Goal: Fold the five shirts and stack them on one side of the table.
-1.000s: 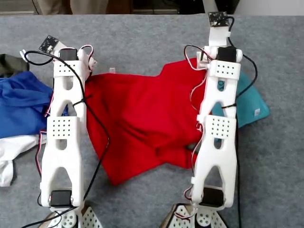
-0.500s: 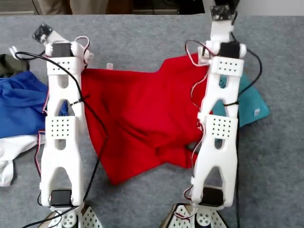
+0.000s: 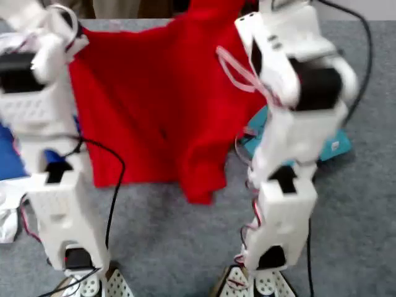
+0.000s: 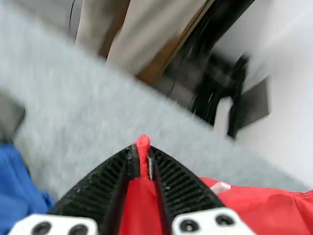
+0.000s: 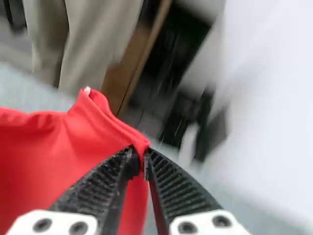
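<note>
Grey table (image 3: 185, 247): L pincer (image 4: 141, 152) & R pincer (image 5: 141, 155) grip red shirt (image 3: 142, 93).

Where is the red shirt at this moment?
In the high view the red shirt hangs between the two arms, its upper edge pinched in the left gripper and the right gripper.

no legible text, white tag (image 3: 335, 146) on teal shirt (image 3: 341, 138) unreadable
</note>
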Action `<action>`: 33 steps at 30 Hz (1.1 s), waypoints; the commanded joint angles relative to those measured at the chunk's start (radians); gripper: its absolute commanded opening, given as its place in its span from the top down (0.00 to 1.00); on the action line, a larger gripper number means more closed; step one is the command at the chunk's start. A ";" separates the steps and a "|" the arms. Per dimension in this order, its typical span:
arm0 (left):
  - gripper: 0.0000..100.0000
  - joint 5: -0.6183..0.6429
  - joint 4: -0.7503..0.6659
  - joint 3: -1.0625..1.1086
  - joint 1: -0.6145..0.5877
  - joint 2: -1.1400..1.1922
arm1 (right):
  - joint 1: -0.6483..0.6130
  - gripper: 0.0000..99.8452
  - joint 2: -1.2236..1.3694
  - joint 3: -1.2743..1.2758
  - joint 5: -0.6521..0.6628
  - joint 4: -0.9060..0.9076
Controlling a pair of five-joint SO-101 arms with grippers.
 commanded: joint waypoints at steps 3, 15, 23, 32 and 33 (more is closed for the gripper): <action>0.98 -0.120 0.009 0.091 -0.008 -0.366 | -0.024 0.99 -0.260 -0.031 0.100 -0.115; 0.98 -0.244 0.006 0.723 -0.009 -1.063 | -0.018 0.99 -0.552 0.015 0.164 -0.133; 0.98 -0.278 -0.078 0.756 -0.011 -1.204 | -0.018 0.99 -0.707 0.274 0.169 -0.396; 0.98 -0.278 -0.144 0.756 -0.178 -1.211 | -0.024 0.99 -0.760 0.446 0.170 -0.790; 0.98 -0.278 -0.141 0.758 -0.178 -1.211 | -0.024 0.99 -0.763 0.446 0.178 -0.790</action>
